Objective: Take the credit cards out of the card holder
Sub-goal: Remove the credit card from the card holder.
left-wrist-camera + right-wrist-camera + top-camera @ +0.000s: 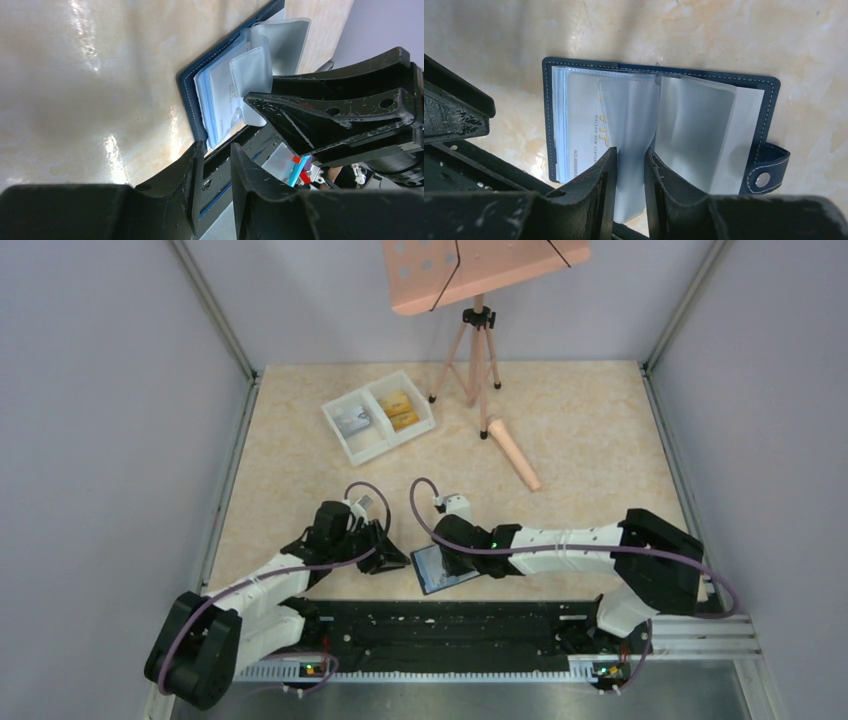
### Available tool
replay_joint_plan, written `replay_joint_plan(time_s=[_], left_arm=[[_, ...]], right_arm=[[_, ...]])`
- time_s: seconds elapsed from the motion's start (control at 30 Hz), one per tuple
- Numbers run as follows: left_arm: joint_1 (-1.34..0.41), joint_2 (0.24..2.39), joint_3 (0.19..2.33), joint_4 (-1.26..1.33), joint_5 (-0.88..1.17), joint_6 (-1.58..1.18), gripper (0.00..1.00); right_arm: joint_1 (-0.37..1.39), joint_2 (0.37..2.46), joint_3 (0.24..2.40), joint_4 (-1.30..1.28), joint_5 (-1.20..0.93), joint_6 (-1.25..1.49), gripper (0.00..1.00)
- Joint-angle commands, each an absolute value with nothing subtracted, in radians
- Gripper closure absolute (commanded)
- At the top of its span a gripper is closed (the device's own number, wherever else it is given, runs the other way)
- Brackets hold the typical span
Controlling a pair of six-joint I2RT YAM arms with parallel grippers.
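The blue card holder (446, 568) lies open near the table's front edge. In the right wrist view it (769, 87) shows clear plastic sleeves and a dark blue snap tab (766, 172). A pale card with gold lettering (584, 125) sits in a left sleeve. My right gripper (629, 152) hovers over the spine, jaws narrowly apart, with a raised sleeve page (631, 115) in the gap. My left gripper (217, 147) is narrowly open and empty, just beside the holder's (190, 95) near corner. Yellow-orange cards (400, 410) and a grey card (352, 422) lie in the white tray.
The white two-compartment tray (340, 435) stands at the back left. A pink tripod stand (478, 350) and a loose pink leg (513, 452) are at the back centre. The black arm rail (450, 625) runs just below the holder. Walls close in both sides.
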State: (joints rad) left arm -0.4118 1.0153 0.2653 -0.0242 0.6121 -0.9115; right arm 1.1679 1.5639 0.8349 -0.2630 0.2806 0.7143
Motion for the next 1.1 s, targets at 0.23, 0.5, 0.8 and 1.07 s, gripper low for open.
replay_joint_plan(time_s=[0.23, 0.5, 0.8, 1.07], left_arm=[[-0.526, 1.156, 0.316, 0.148, 0.562, -0.943, 0.73], [-0.588, 1.241, 0.379, 0.191, 0.504, -0.968, 0.77], [-0.657, 1.349, 0.467, 0.151, 0.428, -0.947, 0.81], [-0.7, 1.402, 0.498, 0.15, 0.388, -0.941, 0.84]], right_arm=[[1.075, 1.39, 0.63, 0.059, 0.118, 0.808, 0.78], [1.034, 1.353, 0.556, 0.153, 0.049, 0.842, 0.79], [1.015, 1.336, 0.525, 0.19, 0.034, 0.872, 0.82], [1.011, 1.333, 0.513, 0.203, 0.027, 0.875, 0.82]])
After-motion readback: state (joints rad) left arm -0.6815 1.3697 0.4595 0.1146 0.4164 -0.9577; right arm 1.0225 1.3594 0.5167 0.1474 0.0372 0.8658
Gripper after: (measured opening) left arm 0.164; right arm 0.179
